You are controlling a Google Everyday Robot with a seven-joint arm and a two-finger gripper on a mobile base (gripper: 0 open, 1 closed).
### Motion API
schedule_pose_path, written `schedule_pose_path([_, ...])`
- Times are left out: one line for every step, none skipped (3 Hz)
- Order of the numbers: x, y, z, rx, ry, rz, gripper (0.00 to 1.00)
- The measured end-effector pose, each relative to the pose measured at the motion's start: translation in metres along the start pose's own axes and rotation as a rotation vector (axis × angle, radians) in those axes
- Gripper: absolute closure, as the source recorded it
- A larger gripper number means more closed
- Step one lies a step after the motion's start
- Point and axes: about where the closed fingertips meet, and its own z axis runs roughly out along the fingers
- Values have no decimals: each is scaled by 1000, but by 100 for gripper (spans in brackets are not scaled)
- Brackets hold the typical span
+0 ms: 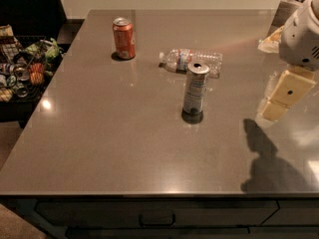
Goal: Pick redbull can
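The redbull can is a tall slim silver-grey can with dark bluish markings. It stands upright near the middle of the grey table. My gripper hangs at the right edge of the view, above the table, well to the right of the can and apart from it. It holds nothing that I can see. Its shadow falls on the table below it.
A shorter orange-red soda can stands at the back left. A clear plastic water bottle lies on its side just behind the redbull can. A wire basket of snacks stands off the table's left edge. Drawers run under the front edge.
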Motion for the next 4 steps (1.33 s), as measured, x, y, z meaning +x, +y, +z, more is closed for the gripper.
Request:
schedule_pose_path([-20,-15,15,-10,-129,56,0])
schedule_pose_path([-42,-28,32,-22,-247,104,0])
schedule_pose_path([-59,-37,46,-27,-340,150,0])
schedule_pose_path([-76,-40,60,-46,-396,168,0])
